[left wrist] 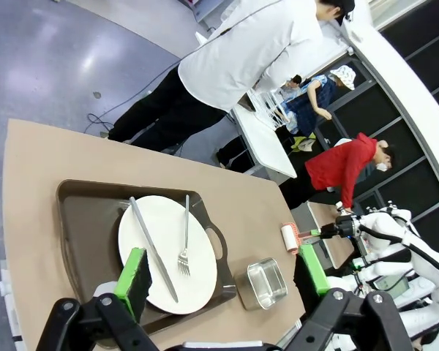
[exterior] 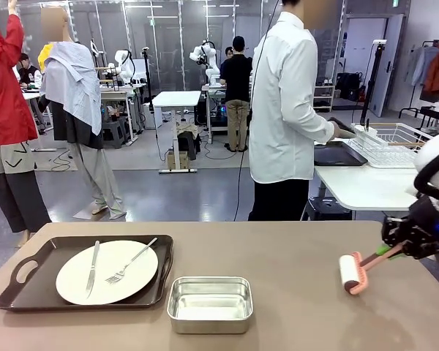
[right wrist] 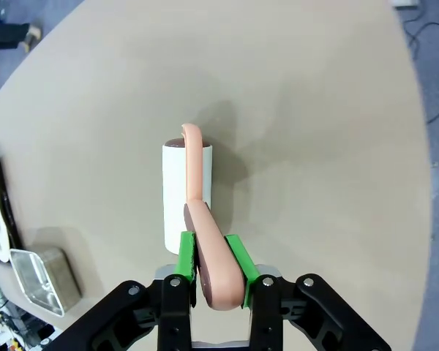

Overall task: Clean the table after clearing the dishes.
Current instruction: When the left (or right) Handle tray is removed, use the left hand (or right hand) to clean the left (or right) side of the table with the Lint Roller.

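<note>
so the table (exterior: 293, 248) is mostly bare brown top, but the dishes aren't all off it: one dark tray (exterior: 29, 292) sits at the near left corner with a white plate (exterior: 73, 281), knife (exterior: 93, 268) and fork (exterior: 132, 261) on it. Just right of it, by the near edge, is a small steel pan (exterior: 209, 281)

The wiping tool is the white roller (right wrist: 177, 190), over by the right edge and looking like it's down on the top. Its drum runs roughly near edge to far edge, and the pink handle goes back right into the right gripper (right wrist: 210, 252), which is clamped tight on that handle. Much of the open top lies to the left of it, so my guess is the sweep goes that way

The left gripper (left wrist: 222, 269) is held up high, facing the tray, with its jaws wide apart and nothing in them. It's clearly the nearer arm for that tray, which I'd say needs to go first
</note>
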